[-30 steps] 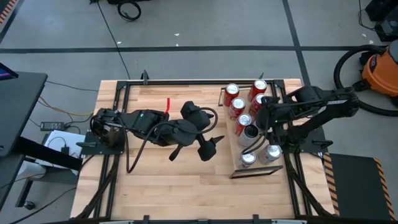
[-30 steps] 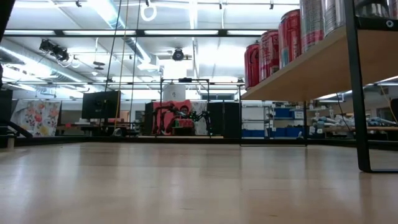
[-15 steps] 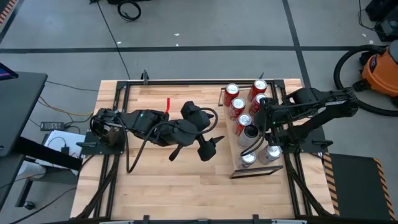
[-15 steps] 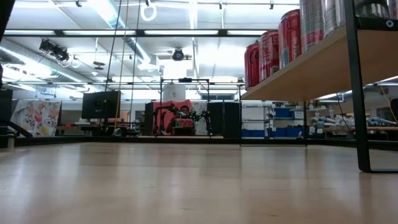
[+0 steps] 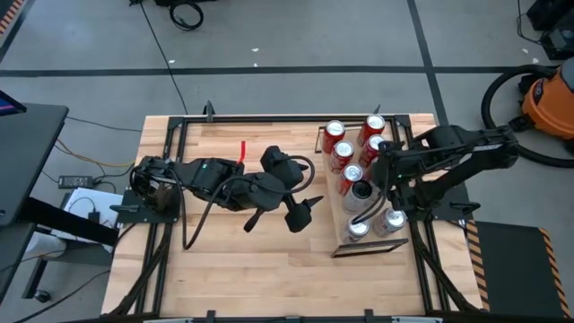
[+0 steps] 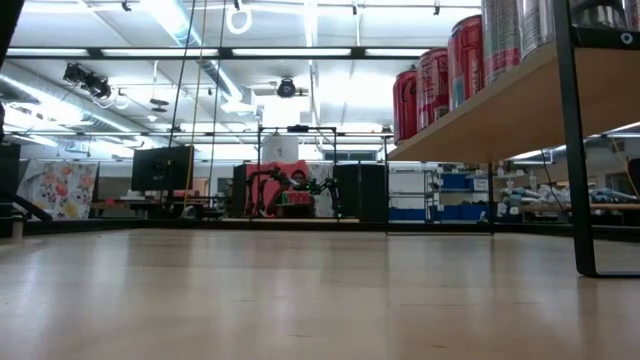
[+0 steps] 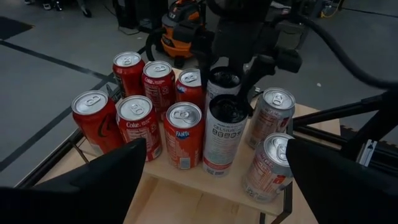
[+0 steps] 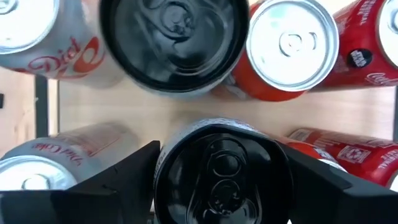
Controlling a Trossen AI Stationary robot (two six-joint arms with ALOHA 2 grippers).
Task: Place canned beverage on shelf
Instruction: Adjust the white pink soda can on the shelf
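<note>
We see the right gripper (image 8: 214, 180) at right centre of the high view, over the shelf (image 5: 343, 242), its fingers (image 8: 106, 180) straddling a black-topped can (image 8: 214, 177) standing among other cans (image 7: 134, 121); whether they grip it we cannot tell. The left gripper (image 5: 305, 211) hangs mid-tabletop (image 5: 269, 269), fingers wide, empty.

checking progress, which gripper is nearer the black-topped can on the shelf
Right. The right gripper is directly over the black-topped can, fingers on either side. The left gripper waits over the table, beside the shelf.
</note>
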